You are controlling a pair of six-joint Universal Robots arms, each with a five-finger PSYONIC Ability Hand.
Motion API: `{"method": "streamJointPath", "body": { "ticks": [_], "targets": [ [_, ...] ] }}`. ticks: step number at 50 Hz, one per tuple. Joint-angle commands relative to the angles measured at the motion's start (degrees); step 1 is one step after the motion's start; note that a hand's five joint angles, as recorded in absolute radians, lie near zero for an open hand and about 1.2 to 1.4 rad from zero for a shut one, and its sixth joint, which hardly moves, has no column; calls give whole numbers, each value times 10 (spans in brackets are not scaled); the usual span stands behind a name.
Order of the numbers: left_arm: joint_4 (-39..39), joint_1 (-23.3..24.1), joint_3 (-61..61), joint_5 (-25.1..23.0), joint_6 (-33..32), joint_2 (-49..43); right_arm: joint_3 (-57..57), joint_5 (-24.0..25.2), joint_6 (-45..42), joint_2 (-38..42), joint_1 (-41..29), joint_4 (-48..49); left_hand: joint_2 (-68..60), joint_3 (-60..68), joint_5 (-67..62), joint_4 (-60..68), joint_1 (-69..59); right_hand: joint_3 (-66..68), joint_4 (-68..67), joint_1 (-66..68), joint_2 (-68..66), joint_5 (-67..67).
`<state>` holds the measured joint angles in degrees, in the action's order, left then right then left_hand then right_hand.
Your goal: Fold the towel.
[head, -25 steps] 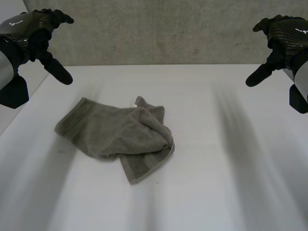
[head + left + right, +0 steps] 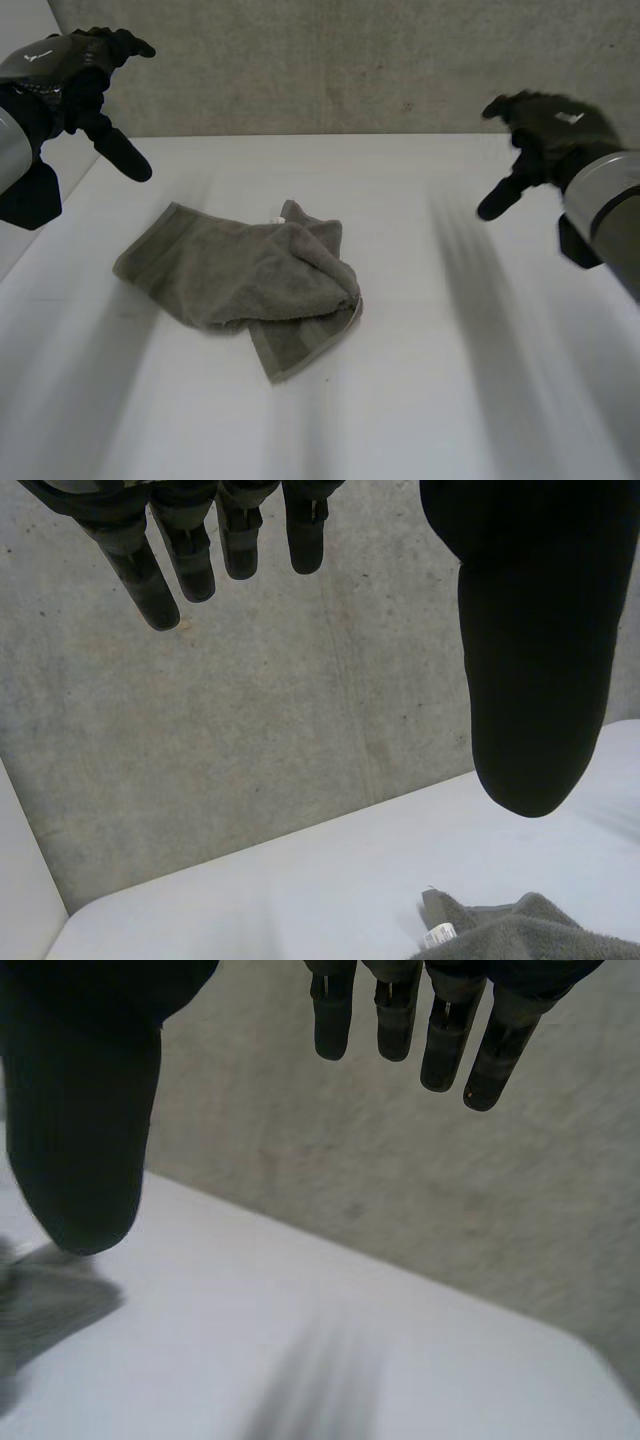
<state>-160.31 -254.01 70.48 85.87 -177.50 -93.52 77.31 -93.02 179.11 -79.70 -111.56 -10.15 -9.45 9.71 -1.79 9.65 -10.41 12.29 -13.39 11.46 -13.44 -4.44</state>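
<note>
Grey towel (image 2: 250, 275) lies crumpled, partly doubled over itself, left of centre on the white table (image 2: 450, 380) in the head view. The left hand (image 2: 70, 75) and right hand (image 2: 540, 130) hang raised at either side, well apart from it. Left wrist view: the left hand (image 2: 530, 630) has straight fingers holding nothing, with the towel (image 2: 520, 935) and its white label (image 2: 437, 937) beyond the thumb. Right wrist view: the right hand (image 2: 85, 1110) is likewise spread and empty, with the blurred towel (image 2: 40, 1305) beside the thumb

the towel (image 2: 240, 275) was a plain grey-green with a white tag (image 2: 280, 219). the table (image 2: 450, 400) was white, the wall (image 2: 330, 70) mottled grey. the left hand (image 2: 70, 70) and right hand (image 2: 540, 130) were both black.
</note>
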Motion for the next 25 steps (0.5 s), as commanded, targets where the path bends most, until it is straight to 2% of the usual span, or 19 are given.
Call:
{"method": "streamJointPath", "body": {
  "ticks": [1,5,8,11,16,19,22,24,25],
  "targets": [
    [-1,1,5,0,1,0,-25,35,77,104,-36,-15,-5,3,18,3,4,-23,34,-15,34,44],
    [-2,1,8,0,0,0,-61,69,142,177,-63,-14,-5,3,18,3,4,-23,34,-15,34,44],
    [-2,2,8,1,0,-2,-90,77,174,225,-85,-14,-5,3,18,3,4,-23,34,-15,34,44],
    [-3,2,8,1,0,-2,-104,78,187,248,-93,-13,-5,3,18,3,4,-23,34,-15,34,44],
    [-11,0,8,1,0,-4,-162,77,212,336,-124,-13,-5,3,18,3,4,-10,21,-2,22,32],
    [-15,0,9,1,0,-4,-173,76,212,353,-134,-13,-5,3,18,3,4,0,11,8,12,22],
    [-16,0,9,1,0,-5,-189,72,207,380,-145,-10,-5,3,18,3,4,76,-64,84,-64,-54],
    [-16,0,9,1,0,-5,-199,66,205,394,-146,-10,-5,3,18,3,4,250,-239,258,-238,-228],
    [-16,0,9,1,0,-5,-199,66,205,395,-146,-10,-5,3,18,3,4,250,-239,259,-239,-229]
  ]
}}
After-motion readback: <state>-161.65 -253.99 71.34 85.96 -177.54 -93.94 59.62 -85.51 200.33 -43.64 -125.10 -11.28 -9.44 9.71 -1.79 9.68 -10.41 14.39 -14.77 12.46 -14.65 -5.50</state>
